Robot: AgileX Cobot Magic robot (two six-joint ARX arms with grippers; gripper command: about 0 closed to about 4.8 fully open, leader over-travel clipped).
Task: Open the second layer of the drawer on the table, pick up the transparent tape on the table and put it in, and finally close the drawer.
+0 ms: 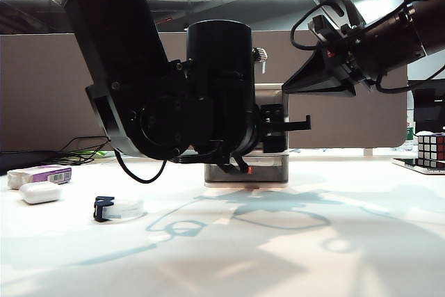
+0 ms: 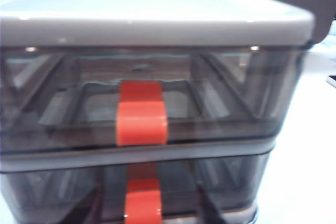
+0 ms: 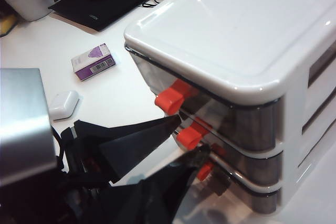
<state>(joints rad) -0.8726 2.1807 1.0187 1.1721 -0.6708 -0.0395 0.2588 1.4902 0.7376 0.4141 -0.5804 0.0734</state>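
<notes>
While the drawer (image 1: 268, 151) stands on the white table (image 1: 292, 241) with all three smoky grey layers pushed in, the left gripper (image 3: 181, 140) sits right at its front face. In the right wrist view its black fingers (image 3: 142, 137) straddle the red-orange handle of the second layer (image 3: 190, 136), one tip above that handle and one below; the jaws are partly spread, and I cannot tell whether they touch the handle. The left wrist view shows blurred dark fingertips at its bottom edge, the top handle (image 2: 140, 114) and the second layer's handle below it.

The right gripper (image 1: 306, 83) hangs above the drawer unit, to its right side, apart from it; its jaws are shut.

The transparent tape (image 1: 118, 208) lies flat on the table, well to the left of the drawer and apart from both grippers, its dark clip facing left. Farther left of the drawer lie a white case (image 1: 39, 192) and a purple-and-white box (image 1: 40, 174).
</notes>
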